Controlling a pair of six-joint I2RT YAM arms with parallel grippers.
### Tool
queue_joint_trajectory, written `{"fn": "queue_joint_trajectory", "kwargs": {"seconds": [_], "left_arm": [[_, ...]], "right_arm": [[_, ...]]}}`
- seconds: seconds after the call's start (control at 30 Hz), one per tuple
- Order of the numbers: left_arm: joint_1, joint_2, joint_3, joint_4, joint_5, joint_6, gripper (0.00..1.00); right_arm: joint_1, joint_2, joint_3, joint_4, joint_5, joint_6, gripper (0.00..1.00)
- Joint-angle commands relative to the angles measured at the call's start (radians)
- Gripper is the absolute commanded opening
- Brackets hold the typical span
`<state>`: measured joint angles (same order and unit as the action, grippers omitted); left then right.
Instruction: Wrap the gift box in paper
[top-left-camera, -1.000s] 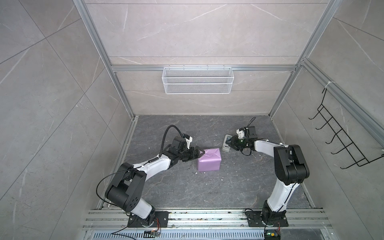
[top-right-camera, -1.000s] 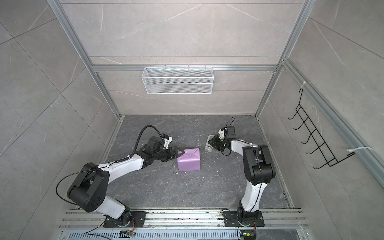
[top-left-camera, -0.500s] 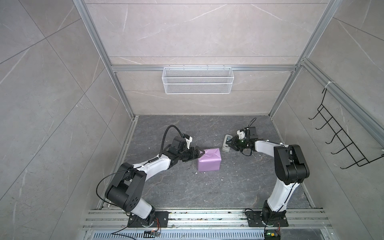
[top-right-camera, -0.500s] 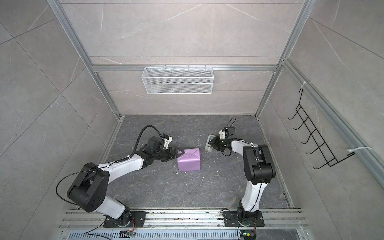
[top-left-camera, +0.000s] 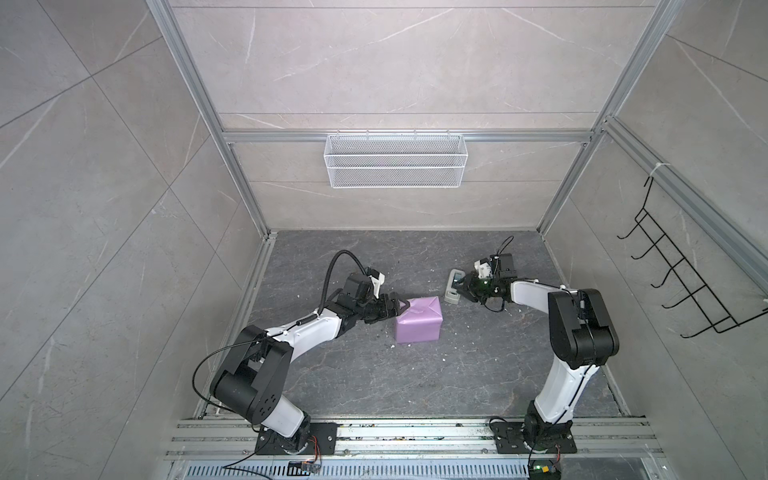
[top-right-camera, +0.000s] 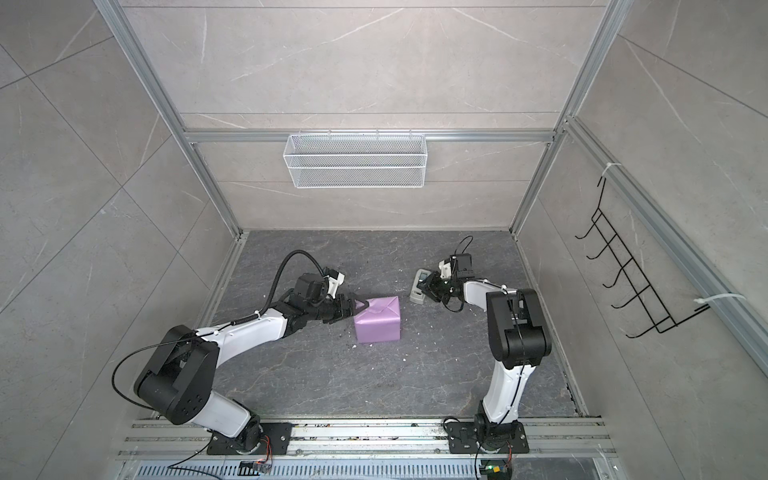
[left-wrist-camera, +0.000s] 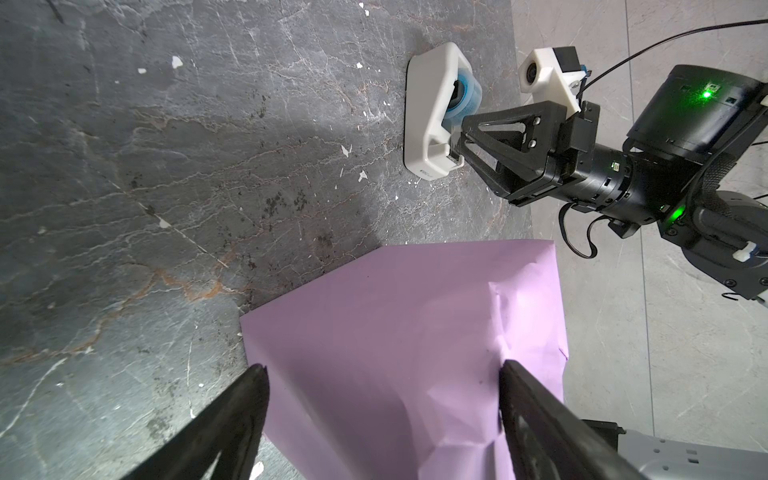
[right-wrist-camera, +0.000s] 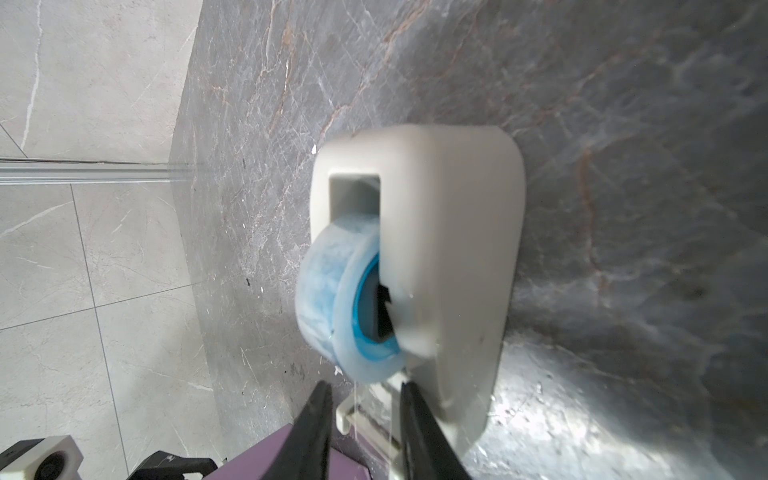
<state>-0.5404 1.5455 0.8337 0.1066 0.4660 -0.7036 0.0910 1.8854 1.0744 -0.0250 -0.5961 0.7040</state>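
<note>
Lilac paper (top-left-camera: 417, 326) covers the gift box on every face that shows, so the box itself is hidden. The parcel sits near the middle of the dark grey stone surface (top-left-camera: 415, 382) in both top views. Folded flaps with creases lie across its top, and the left wrist view shows a rumpled fold running along one face.

The left gripper (top-left-camera: 401, 307) lies low at the parcel's upper edge, on the side that faces its own arm. Its fingers (left-wrist-camera: 536, 415) are spread wide. One tip rests against the creased fold of paper and the other stands at the parcel's neighbouring edge. I cannot tell whether that second tip touches.

The right gripper (top-left-camera: 459, 291) is apart from the parcel, at a white tape dispenser (top-left-camera: 451, 297). The dispenser stands on the surface beyond the parcel, towards the right arm's side, and holds a pale blue tape roll (right-wrist-camera: 328, 291). The right fingers (right-wrist-camera: 316, 428) stand a narrow gap apart on either side of the dispenser's cutter end. A thin clear strand hangs between them, and I cannot tell whether they pinch it or the cutter.

Small white scraps (top-left-camera: 444, 358) dot the stone. A white wire basket (top-left-camera: 395, 166) hangs on the back wall and a black hook rack (top-left-camera: 685, 291) on the right wall.
</note>
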Motion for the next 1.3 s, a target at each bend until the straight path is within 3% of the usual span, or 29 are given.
{"fn": "queue_joint_trajectory", "kwargs": {"seconds": [0.0,0.37,0.9,1.27], "left_arm": [[-0.004,0.018,-0.006,-0.062,-0.003,0.029,0.87],[-0.003,0.019,-0.007,-0.061,-0.003,0.029,0.87],[-0.003,0.01,-0.013,-0.061,-0.004,0.027,0.87],[-0.004,0.014,-0.013,-0.058,-0.004,0.028,0.87]], "right_arm": [[-0.017,0.06,-0.023,-0.067,0.093,0.003,0.32],[-0.013,0.098,-0.039,0.003,0.039,0.048,0.32],[-0.014,0.078,-0.098,0.021,0.091,0.066,0.3],[-0.012,0.081,-0.138,0.1,0.041,0.088,0.27]]}}
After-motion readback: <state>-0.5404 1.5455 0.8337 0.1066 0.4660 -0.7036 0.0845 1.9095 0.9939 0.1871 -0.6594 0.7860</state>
